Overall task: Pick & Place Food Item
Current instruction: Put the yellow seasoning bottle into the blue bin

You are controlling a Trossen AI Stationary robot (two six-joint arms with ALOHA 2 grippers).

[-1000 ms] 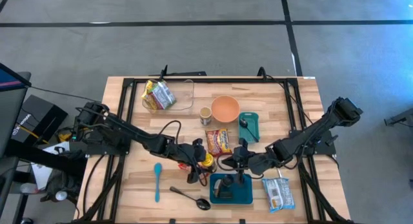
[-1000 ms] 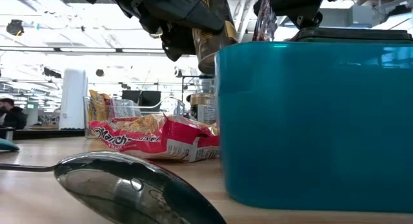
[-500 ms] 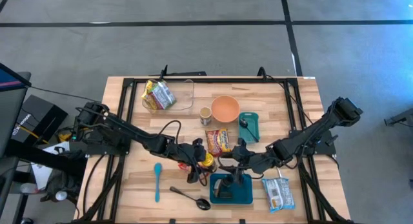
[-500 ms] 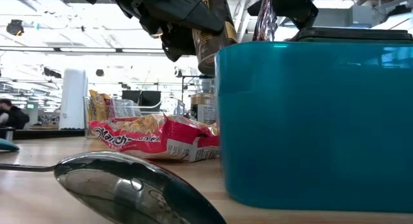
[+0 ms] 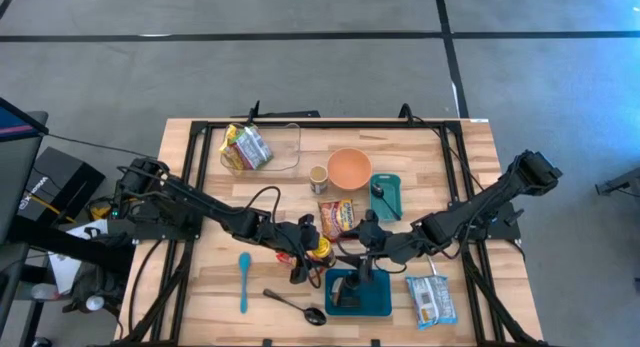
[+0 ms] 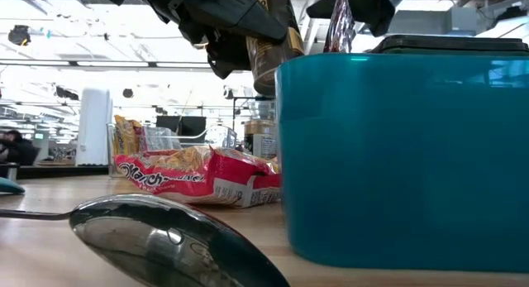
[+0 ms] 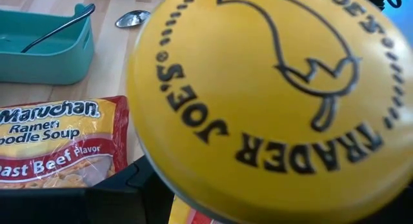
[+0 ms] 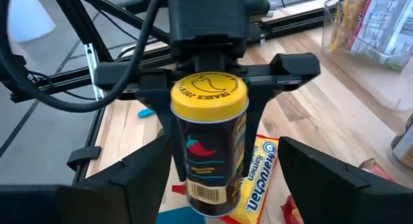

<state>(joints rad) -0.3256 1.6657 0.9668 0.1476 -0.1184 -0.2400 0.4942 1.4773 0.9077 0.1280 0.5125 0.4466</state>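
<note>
— What sort of place is this?
— A big open lab or workshop: grey floor (image 5: 300, 57) with taped lines, ceiling lights (image 6: 99, 26), far workstations behind the wooden counter (image 5: 470, 152).

Counter (image 5: 200, 287): pale wood planks, visible grain, matt; spice jar (image 8: 210, 143): dark glossy printed wrap, smooth yellow plastic lid with black print; ramen packet (image 5: 339, 218): crinkled glossy plastic film; teal bin (image 6: 405, 155): smooth plastic, soft sheen; spoon (image 6: 165, 241): polished metal, mirror-bright; blue spoon (image 5: 243, 280): matt plastic; orange bowl (image 5: 349, 168): smooth plastic; clear container (image 5: 290, 147): transparent plastic; left gripper (image 5: 309, 255) and right gripper (image 5: 366, 249): matt black plastic; floor (image 5: 300, 67): grey, matt.
</note>
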